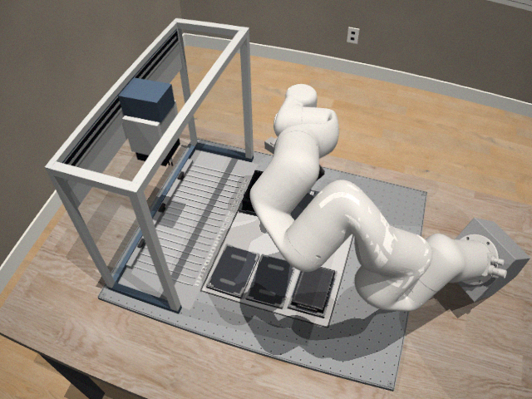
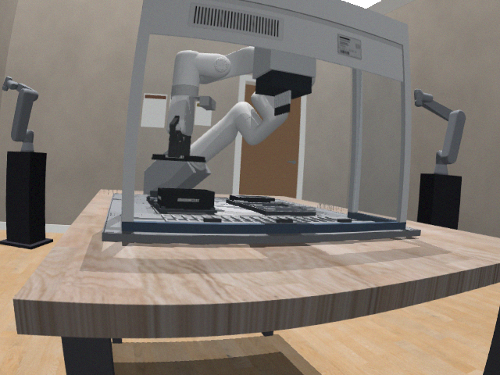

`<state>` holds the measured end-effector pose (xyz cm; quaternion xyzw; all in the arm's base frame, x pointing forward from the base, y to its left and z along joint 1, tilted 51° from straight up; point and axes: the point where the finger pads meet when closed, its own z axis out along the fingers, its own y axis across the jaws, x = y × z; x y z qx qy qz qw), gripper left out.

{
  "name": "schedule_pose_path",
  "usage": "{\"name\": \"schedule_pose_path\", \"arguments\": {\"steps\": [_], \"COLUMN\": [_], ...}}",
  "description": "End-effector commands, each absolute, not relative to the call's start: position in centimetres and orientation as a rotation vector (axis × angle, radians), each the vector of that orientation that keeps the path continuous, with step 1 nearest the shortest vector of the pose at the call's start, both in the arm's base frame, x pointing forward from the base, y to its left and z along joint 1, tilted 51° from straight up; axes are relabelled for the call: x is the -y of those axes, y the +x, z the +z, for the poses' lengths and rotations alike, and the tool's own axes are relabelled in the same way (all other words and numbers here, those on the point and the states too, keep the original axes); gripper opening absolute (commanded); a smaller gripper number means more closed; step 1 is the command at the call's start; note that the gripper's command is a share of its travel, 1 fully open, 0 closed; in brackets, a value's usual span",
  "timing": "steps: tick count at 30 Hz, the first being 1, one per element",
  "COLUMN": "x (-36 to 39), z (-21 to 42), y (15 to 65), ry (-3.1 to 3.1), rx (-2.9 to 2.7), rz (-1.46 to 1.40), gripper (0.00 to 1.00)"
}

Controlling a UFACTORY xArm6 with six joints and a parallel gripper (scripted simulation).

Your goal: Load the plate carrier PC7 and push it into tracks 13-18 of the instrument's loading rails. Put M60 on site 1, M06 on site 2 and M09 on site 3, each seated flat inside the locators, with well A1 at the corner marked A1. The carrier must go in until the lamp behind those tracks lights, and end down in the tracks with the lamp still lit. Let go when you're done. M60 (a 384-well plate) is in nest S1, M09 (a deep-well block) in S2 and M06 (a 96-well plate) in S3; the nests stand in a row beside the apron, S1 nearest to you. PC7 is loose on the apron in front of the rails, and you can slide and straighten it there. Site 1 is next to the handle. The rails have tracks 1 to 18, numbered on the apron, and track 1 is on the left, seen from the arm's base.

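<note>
My gripper [image 2: 177, 150] hangs above the apron and is shut on a thin dark plate, M06 [image 2: 194, 158], held level well above the carrier. In the top view my arm [image 1: 300, 201] hides the gripper and the plate. The dark carrier PC7 lies on the apron at the high-numbered end of the rails. The deep-well block M09 [image 2: 184, 198] sits on its rail-side end. M60 [image 1: 313, 288] lies in the nest nearest my base. The other two nests [image 1: 232, 269] [image 1: 270, 280] are empty.
The white instrument frame [image 1: 141, 180] stands over the grooved rails [image 1: 195, 206], with the pipetting head [image 1: 148, 113] hanging from its back beam. Small dark lamp blocks [image 2: 212, 219] line the rails' far end. The nest row also shows in the exterior view [image 2: 278, 208].
</note>
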<state>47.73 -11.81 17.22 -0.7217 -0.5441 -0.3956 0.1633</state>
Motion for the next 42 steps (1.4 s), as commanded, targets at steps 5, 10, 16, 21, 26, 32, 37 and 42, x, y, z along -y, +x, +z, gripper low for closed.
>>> {"name": "schedule_pose_path", "arguments": {"steps": [5,10,16,21,26,32,37,42], "x": [11.9,11.9,11.9,11.9,11.9,11.9,11.5,10.9], "z": [17.3,17.3,17.3,17.3,17.3,17.3,16.9,16.4], "y": [47.8,47.8,47.8,47.8,47.8,47.8,48.0,48.4], "ry": [-1.843,-1.719,-1.719,-1.719,-1.719,-1.719,-1.719,-1.719], "rx": [1.940,2.121,2.121,2.121,2.121,2.121,2.121,2.121], "rz": [-1.255,-1.298,-1.298,-1.298,-1.298,-1.298,-1.298,-1.299], "gripper": [0.00,0.00,0.00,0.00,0.00,0.00,0.00,0.00]}}
